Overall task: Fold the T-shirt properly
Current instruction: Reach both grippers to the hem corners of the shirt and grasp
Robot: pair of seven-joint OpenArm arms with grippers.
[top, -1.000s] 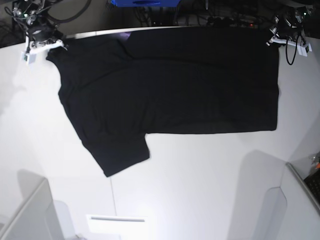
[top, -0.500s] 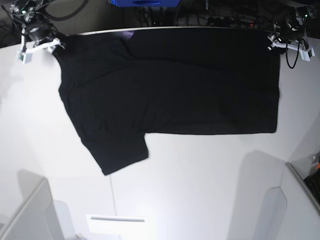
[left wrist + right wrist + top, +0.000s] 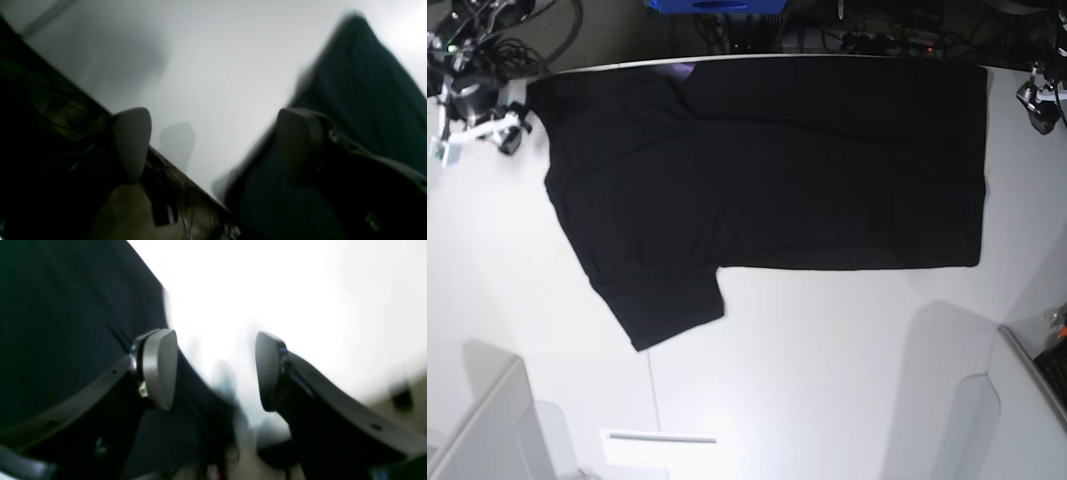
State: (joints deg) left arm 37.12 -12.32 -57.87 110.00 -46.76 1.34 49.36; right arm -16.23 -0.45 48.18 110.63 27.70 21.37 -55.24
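The black T-shirt (image 3: 767, 170) lies flat across the far half of the white table (image 3: 827, 370), one sleeve pointing toward the lower left. My right gripper (image 3: 475, 133) hovers just off the shirt's far left corner. It stands open with nothing between its fingers (image 3: 160, 368), and the T-shirt (image 3: 66, 323) lies beside it. My left gripper (image 3: 1039, 100) sits beyond the shirt's far right corner, at the frame's edge. In the left wrist view my left gripper (image 3: 213, 146) is open and empty over bare table, with the T-shirt (image 3: 360, 100) to its right.
A blue box (image 3: 712, 5) and tangled cables (image 3: 867, 35) lie behind the table's far edge. Grey panels rise at the near left (image 3: 487, 430) and near right (image 3: 1032, 385). A white slip (image 3: 662, 440) rests near the front edge.
Both grippers opened, let go of the shirt's far corners and drew outward, away from the cloth. The T-shirt stays spread where it was.
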